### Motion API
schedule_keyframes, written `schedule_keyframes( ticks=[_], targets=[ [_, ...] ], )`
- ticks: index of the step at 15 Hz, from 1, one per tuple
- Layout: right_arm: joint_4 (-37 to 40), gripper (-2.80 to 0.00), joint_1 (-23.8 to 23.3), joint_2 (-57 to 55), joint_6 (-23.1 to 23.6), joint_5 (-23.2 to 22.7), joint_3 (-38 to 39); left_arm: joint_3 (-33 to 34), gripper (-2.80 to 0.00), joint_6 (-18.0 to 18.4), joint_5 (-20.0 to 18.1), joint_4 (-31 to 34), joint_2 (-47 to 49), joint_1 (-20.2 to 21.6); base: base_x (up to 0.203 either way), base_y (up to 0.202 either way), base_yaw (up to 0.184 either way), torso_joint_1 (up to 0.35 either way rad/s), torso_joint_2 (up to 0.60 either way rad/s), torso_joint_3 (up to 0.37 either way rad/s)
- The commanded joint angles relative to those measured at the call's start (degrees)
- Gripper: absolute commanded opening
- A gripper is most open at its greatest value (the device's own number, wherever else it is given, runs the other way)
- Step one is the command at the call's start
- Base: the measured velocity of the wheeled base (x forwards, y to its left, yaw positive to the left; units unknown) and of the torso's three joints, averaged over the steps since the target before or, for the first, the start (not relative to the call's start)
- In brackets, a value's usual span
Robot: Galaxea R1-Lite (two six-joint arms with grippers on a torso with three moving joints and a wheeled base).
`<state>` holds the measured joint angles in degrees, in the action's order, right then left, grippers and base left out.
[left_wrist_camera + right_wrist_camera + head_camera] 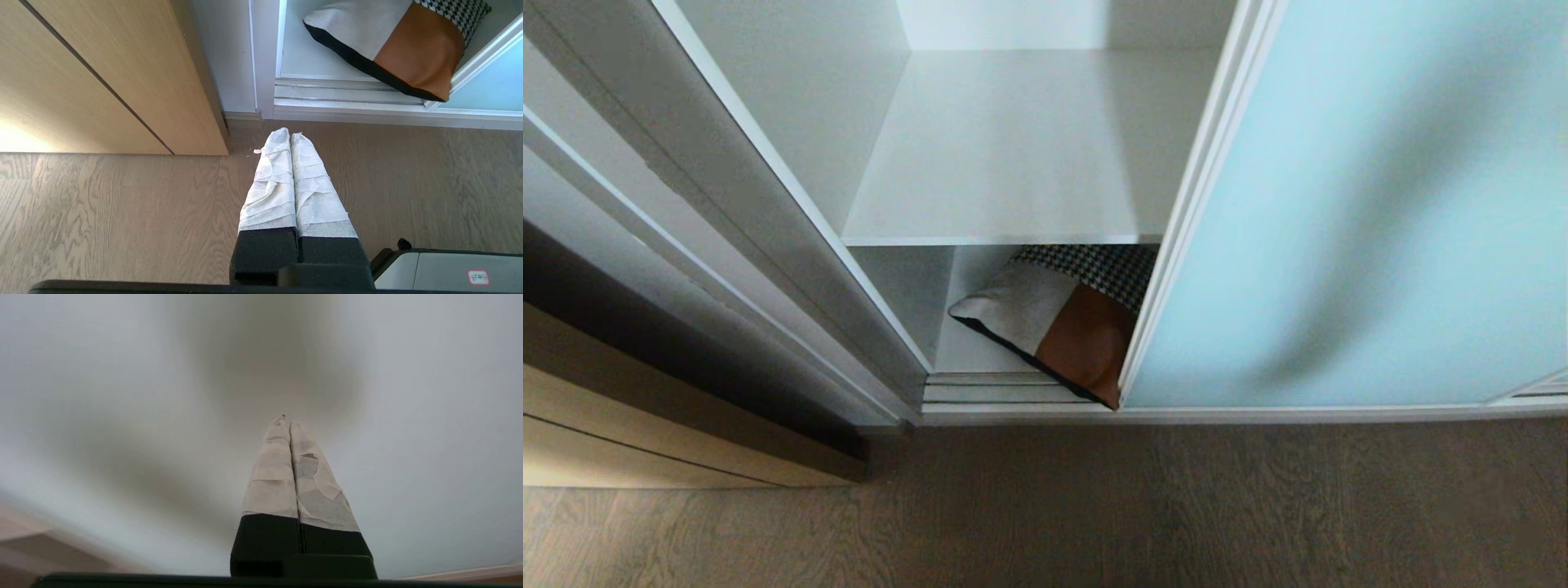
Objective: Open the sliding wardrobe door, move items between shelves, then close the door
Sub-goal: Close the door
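While the sliding wardrobe door [1347, 204] stood part-open beside the items [1066, 314] on the bottom shelf [980, 343], your right gripper [289, 422], clamped empty, faced its glass; the left gripper [290, 136] hung shut, empty, near the floor [122, 212].

Sliding wardrobe door [1347, 212] at right, open compartment to its left, cushion [1066, 314] below the shelf [1013, 155], its corner over the door track [996, 390]
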<state>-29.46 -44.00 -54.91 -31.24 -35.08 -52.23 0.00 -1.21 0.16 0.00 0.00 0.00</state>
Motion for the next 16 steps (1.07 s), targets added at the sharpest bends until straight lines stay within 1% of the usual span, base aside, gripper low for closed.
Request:
schedule_keyframes(
  ticks=[1, 3, 6, 7, 10, 13, 14, 16],
  targets=[
    [-2.48, -2.8, -6.68, -4.85, -0.18, -1.91, -0.27, 0.09, -2.8, -0.02, 0.02, 0.0, 0.09, 0.0, 0.0, 0.0, 0.0, 0.0, 0.0, 0.0],
    [-4.2, -2.8, -10.49, -8.1, -0.21, -4.14, -1.0, 0.09, -2.8, -0.02, 0.02, 0.0, 0.09, 0.0, 0.0, 0.0, 0.0, 0.0, 0.0, 0.0],
    [-7.09, -2.8, -14.23, -13.05, -0.14, -4.45, -2.65, 0.09, -2.8, -0.02, 0.02, 0.0, 0.09, 0.0, 0.0, 0.0, 0.0, 0.0, 0.0, 0.0],
    [-7.84, -2.8, -14.75, -14.67, -0.15, -4.41, -3.29, 0.09, -2.8, -0.02, 0.02, 0.0, 0.09, 0.0, 0.0, 0.0, 0.0, 0.0, 0.0, 0.0],
    [-8.42, -2.8, -14.83, -17.93, -0.23, -4.38, -4.09, 0.09, -2.8, -0.02, 0.02, 0.0, 0.09, 0.0, 0.0, 0.0, 0.0, 0.0, 0.0, 0.0],
    [-8.2, -2.8, -13.19, -19.54, -0.87, -4.45, -3.69, 0.09, -2.8, -0.02, 0.02, 0.0, 0.09, 0.0, 0.0, 0.0, 0.0, 0.0, 0.0, 0.0],
    [-8.16, -2.8, -11.8, -20.42, -1.03, -4.39, -3.6, 0.09, -2.8, -0.02, 0.02, 0.0, 0.09, 0.0, 0.0, 0.0, 0.0, 0.0, 0.0, 0.0],
    [-7.92, -2.8, -10.55, -21.5, -1.18, -4.38, -3.41, 0.09, -2.8, -0.02, 0.02, 0.0, 0.09, 0.0, 0.0, 0.0, 0.0, 0.0, 0.0, 0.0]
  ],
)
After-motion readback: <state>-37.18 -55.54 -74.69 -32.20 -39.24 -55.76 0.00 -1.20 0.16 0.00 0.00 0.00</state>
